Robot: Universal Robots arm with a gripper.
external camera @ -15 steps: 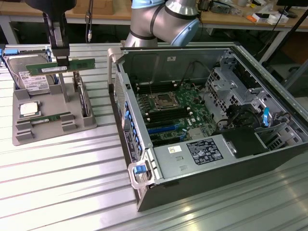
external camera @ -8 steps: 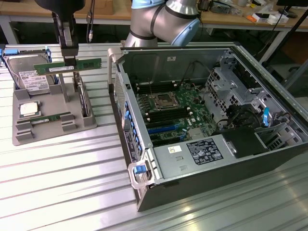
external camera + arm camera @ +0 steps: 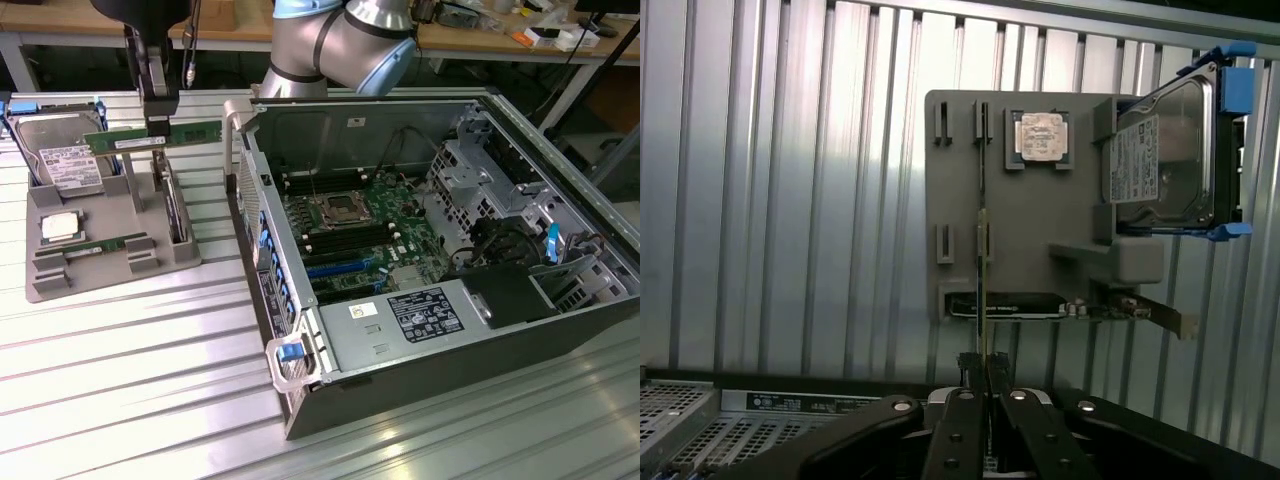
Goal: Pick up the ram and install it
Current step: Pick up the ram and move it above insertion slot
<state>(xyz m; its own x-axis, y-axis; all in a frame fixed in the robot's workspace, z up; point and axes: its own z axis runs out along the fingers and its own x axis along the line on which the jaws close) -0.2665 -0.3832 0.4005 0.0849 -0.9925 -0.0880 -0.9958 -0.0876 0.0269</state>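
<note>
In the exterior view my gripper hangs over the grey fixture tray at the exterior view's left, shut on the ram. The ram is a long green stick, held level and lifted clear of the tray. The wrist view looks straight down: the gripper pinches the ram, seen edge-on as a thin line over the tray. The open computer case lies to the exterior view's right, with its motherboard memory slots exposed.
The tray also carries a silver hard drive in blue rails, a square processor chip, another green stick and an upright expansion card. Everything rests on a ribbed metal table. Benches stand behind.
</note>
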